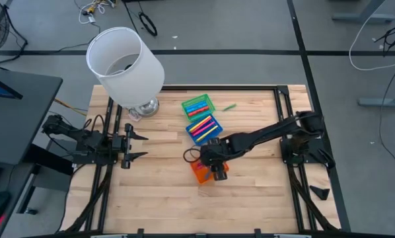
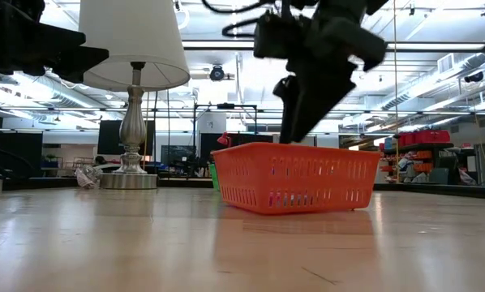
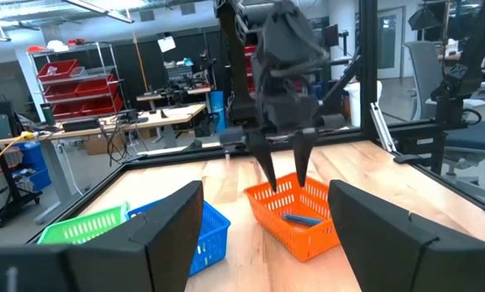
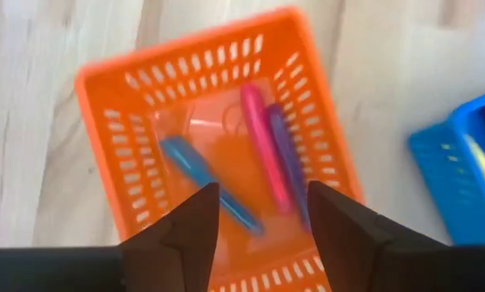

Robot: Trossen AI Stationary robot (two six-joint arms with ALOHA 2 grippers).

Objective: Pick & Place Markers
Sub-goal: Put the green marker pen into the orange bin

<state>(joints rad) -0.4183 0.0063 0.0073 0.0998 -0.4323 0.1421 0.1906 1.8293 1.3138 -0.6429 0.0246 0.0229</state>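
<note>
The left gripper is waiting left of the orange tray, jaws spread and empty. The right gripper is hanging directly over that tray, jaws parted, holding nothing. Three markers are lying inside it. More are lying in the blue tray behind it, so sorting seems partly done.

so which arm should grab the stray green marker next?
Right, probably. The right pincer hangs open over the orange plastic tray, and the thin green marker lies on the wooden table on its side of the blue tray. The left pincer waits open at the left edge.
</note>
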